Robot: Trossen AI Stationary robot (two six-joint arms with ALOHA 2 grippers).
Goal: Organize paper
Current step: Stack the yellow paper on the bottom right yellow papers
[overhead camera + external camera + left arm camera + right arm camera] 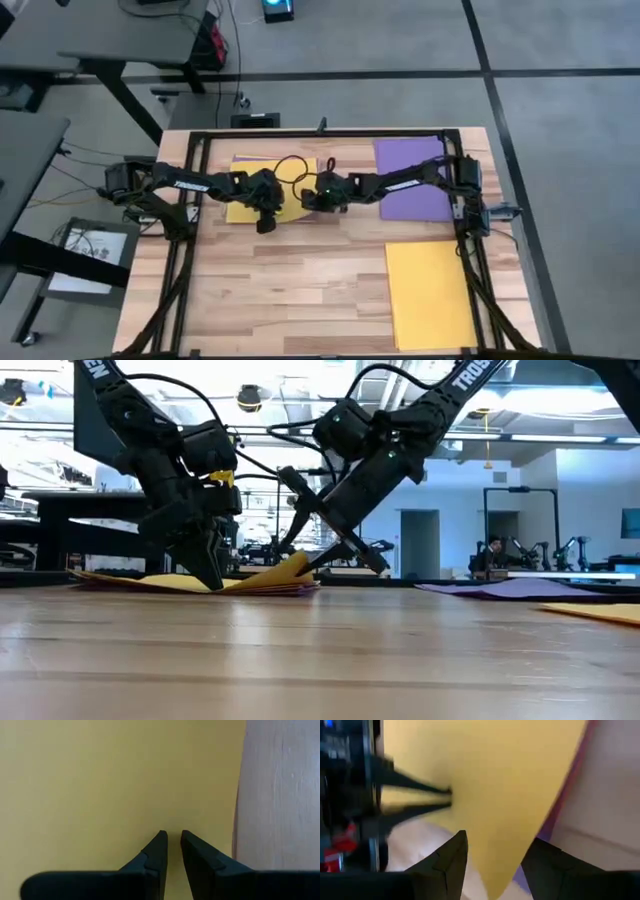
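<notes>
A stack of paper lies at the table's far left with a yellow sheet (243,207) on top; pink-red (572,780) and purple (546,834) edges show under it. My left gripper (266,214) stands on this sheet with its fingers shut, pointing down. My right gripper (305,200) comes in slanting from the right and is open. The yellow sheet's right corner (292,570) curls up off the stack and lies between its fingers. My left gripper (171,834) presses its shut fingertips (213,582) down on the yellow top sheet (100,780), a little in from its right edge, from above. The sheet lies flat on the stack there. My right gripper (497,845) has the sheet's raised corner (495,885) between its open fingers, slanting down from the table's right. The corner is clear of the stack; which finger it leans on, I cannot tell.
A single purple sheet (412,178) lies flat at the far right and a single yellow sheet (430,295) at the near right. A black frame (195,250) runs along the table's sides. A black cable loop (291,166) hangs over the stack's far part.
</notes>
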